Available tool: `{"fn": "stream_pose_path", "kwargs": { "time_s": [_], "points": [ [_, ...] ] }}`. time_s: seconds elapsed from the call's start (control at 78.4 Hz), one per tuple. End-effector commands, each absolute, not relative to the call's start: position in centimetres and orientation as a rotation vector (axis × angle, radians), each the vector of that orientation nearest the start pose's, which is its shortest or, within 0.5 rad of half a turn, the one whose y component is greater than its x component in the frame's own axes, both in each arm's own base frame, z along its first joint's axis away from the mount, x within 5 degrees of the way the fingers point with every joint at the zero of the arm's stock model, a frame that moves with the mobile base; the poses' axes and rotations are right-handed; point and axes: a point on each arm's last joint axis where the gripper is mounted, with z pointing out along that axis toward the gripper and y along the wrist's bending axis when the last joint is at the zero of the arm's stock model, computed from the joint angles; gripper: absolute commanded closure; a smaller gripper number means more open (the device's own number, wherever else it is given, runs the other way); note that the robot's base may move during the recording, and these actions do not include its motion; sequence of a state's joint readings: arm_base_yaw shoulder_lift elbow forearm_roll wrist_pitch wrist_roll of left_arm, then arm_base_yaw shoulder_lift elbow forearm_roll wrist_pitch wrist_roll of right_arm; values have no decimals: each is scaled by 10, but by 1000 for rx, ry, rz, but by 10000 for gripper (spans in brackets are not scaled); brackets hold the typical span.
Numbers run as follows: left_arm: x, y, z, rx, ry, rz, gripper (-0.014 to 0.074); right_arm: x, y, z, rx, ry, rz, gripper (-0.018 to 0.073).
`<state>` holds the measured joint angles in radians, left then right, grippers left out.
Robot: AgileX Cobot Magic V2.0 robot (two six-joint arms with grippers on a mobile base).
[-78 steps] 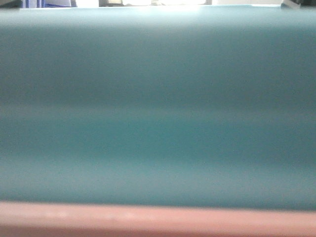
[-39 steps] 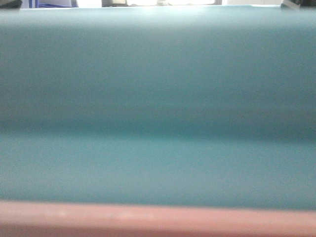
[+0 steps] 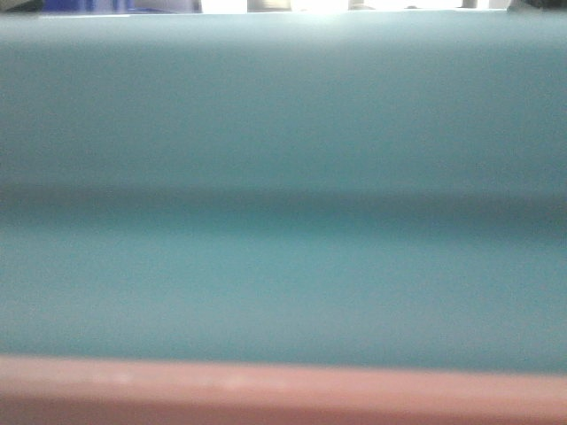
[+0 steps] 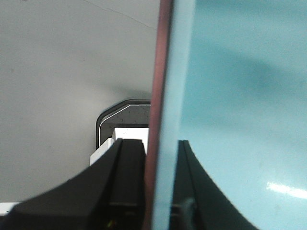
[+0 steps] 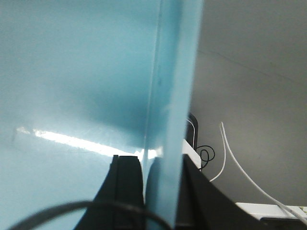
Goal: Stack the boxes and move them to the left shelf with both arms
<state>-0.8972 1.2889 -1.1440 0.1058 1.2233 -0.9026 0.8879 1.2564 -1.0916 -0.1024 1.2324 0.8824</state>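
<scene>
Front view: the blue tub (image 3: pixel 283 177) fills nearly the whole frame, very close to the lens and out of focus. Half a second ago the dark horizontal shadow across its wall lay a little below mid-frame. Now it lies above mid-frame. The salmon rim of the pink tub (image 3: pixel 283 390), a soft band along the bottom edge, reaches slightly higher than it did a second ago. In the thin strip of background along the top edge, the bright patch has slid to the right. The blue plastic is smooth and matt, paler towards the top.

Left wrist view: the left end effector (image 4: pixel 156 143) is clamped across two nested walls. Its outer black finger presses the pink tub's thin edge, which runs up the middle of the frame. Its inner finger lies against the glossy blue inside, lower right. Left of the walls lies a plain grey surface (image 4: pixel 57 72), with a steel-rimmed rounded corner (image 4: pixel 120 109) and a white block (image 4: pixel 106 146) at centre left. I cannot tell what these belong to.

Right wrist view: the right end effector (image 5: pixel 160 160) is closed over the blue tub's rimmed wall, one finger inside at lower centre and one outside. A streak of light glints on the tub's inside at left. A white cable (image 5: pixel 230 153) and a black cable (image 5: pixel 205 155) trail at lower right.
</scene>
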Motion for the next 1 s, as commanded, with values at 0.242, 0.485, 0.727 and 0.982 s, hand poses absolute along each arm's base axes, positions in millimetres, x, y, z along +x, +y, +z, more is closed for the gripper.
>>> {"fn": "stream_pose_path", "kwargs": {
  "time_s": [0.242, 0.485, 0.727, 0.982],
  "points": [
    [151, -170, 342, 23, 2827, -199, 596, 145, 162, 335, -54, 2856, 203, 503],
    [151, -170, 342, 23, 2827, -199, 596, 145, 162, 335, -54, 2856, 203, 503],
    [151, -170, 342, 23, 2827, -199, 596, 145, 162, 335, -54, 2856, 203, 503],
    [151, -170, 342, 23, 2827, -199, 596, 145, 162, 335, -54, 2856, 203, 503]
  ]
}}
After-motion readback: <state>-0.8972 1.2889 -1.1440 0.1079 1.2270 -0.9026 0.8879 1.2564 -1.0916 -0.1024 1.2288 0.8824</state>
